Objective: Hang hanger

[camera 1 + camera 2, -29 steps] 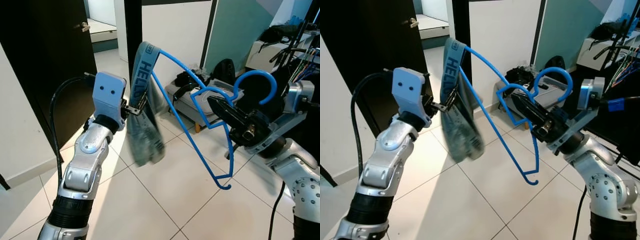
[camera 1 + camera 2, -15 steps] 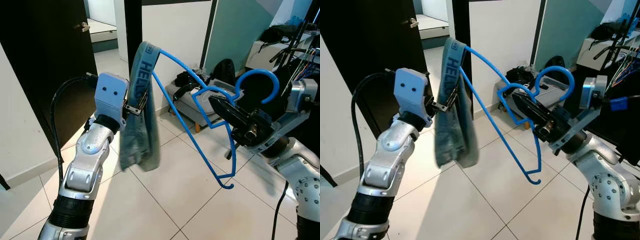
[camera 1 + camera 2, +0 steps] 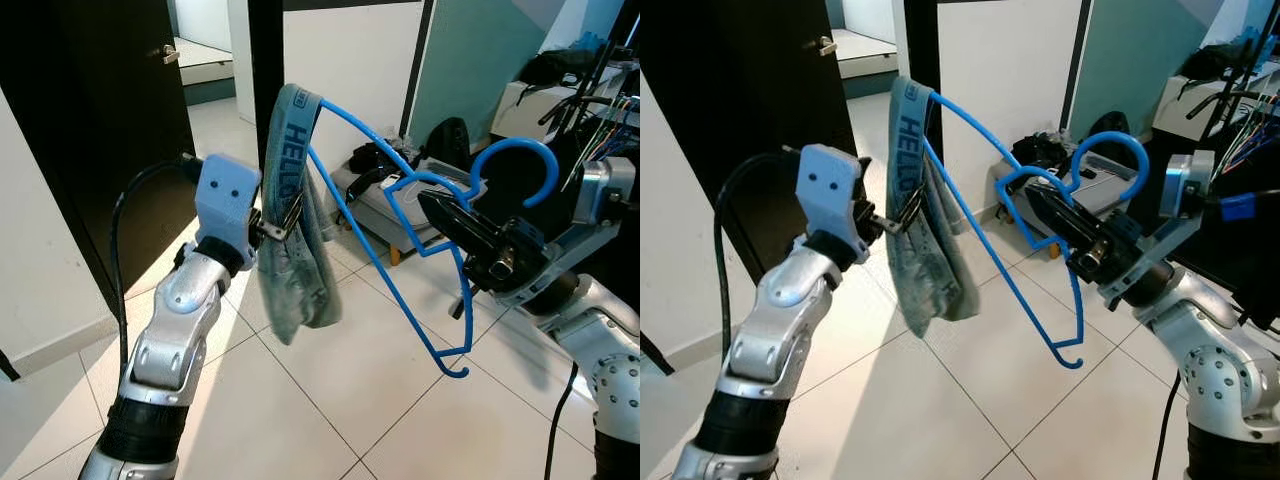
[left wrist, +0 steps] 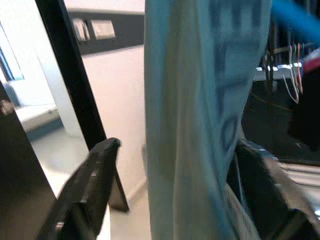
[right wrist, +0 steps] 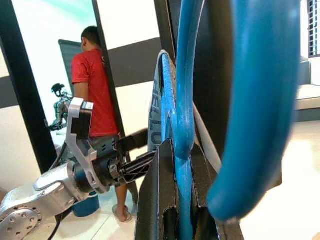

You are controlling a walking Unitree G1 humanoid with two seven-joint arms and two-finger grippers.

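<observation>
A blue plastic hanger (image 3: 512,148) is held up in front of me by my right gripper (image 3: 428,205), which is shut on it just below the hook; the right wrist view has the hanger (image 5: 250,100) running between the fingers (image 5: 157,200). A teal towel (image 3: 298,270) printed "HELLO" hangs over the hanger's far left end. My left gripper (image 3: 285,218) is at the towel's upper part. In the left wrist view the towel (image 4: 200,125) hangs between the two spread fingers (image 4: 97,170).
A black door (image 3: 100,110) stands open at the left. Bags lie on a grey bench by the white wall. Cables and dark gear (image 3: 600,100) crowd the right. A person in a red shirt (image 5: 92,95) stands behind.
The towel's lower end swung left and has come back, now bunched under the hanger's end. My left gripper has shifted slightly right, closer to the hanger. The right gripper has hardly moved.
</observation>
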